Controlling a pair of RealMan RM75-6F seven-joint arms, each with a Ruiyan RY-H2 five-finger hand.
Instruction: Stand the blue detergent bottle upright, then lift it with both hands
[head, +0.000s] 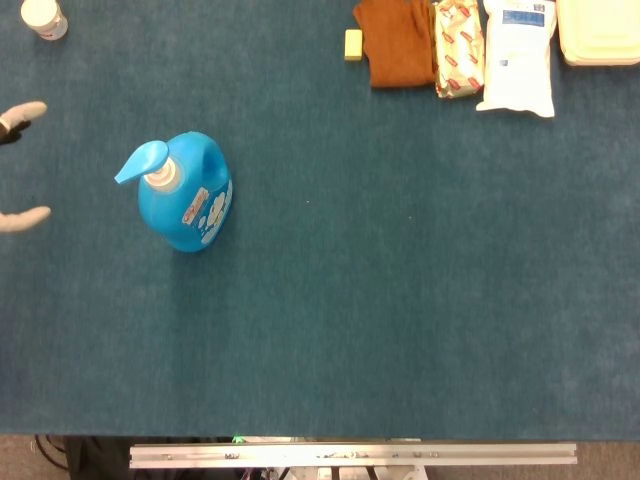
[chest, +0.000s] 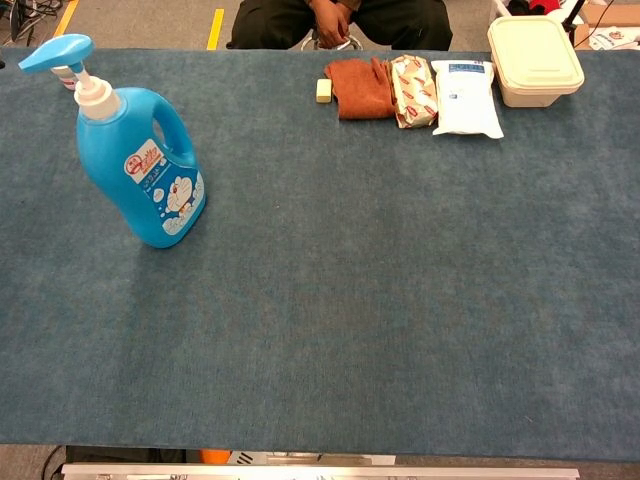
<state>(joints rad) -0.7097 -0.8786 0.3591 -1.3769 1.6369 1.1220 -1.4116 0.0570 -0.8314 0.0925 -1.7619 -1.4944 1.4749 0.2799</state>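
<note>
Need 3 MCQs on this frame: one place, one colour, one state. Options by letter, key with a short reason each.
1. Where does the blue detergent bottle stand on the table?
A. Left part
B. Centre
C. Far right corner

2. What colour is the folded cloth at the far edge?
A. Green
B. Rust brown
C. White

3. What is the state of the left hand?
A. Gripping the bottle's handle
B. Pressing the pump
C. Fingers apart, holding nothing, clear of the bottle

Key:
1 A: the bottle is upright well left of the middle in both views.
2 B: the cloth beside the small yellow block is rust brown.
3 C: the head view shows only fingertips at the left edge, spread, with bare table between them and the bottle.
</note>
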